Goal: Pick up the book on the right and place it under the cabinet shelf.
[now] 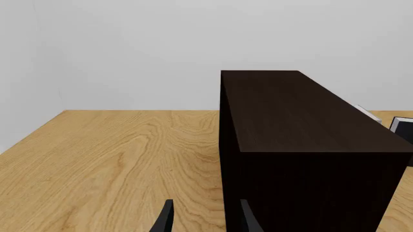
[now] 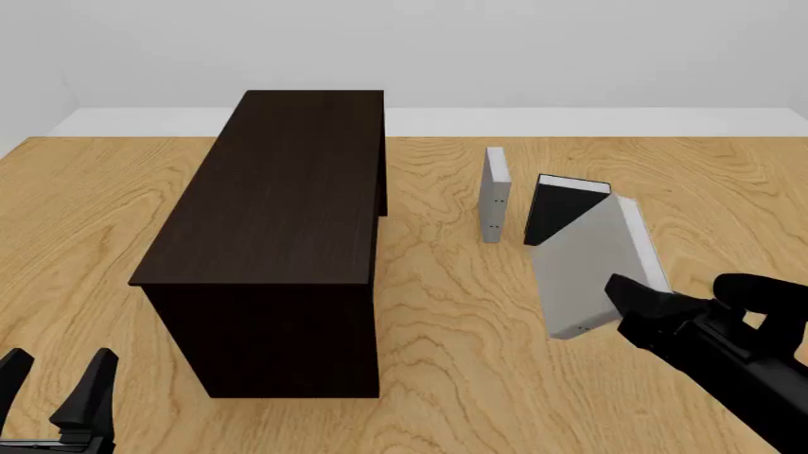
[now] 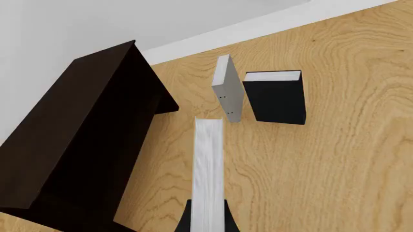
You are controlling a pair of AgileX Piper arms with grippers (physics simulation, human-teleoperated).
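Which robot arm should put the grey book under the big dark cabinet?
The right. Its gripper is already clamped on the grey book, lifted clear of the table. The left gripper sits open and empty near the cabinet's front end.

Materials and finishes of desk, cabinet and books.
Desk (image 2: 505, 378): light matt grained wood. Cabinet (image 2: 272, 218): dark matt wood. Book (image 2: 591, 270): smooth grey cover, white paper edges. Fingers (image 2: 638, 301): matt black.

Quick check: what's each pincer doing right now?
Left pincer: open, holding nothing.
Right pincer: shut on the light-grey book.
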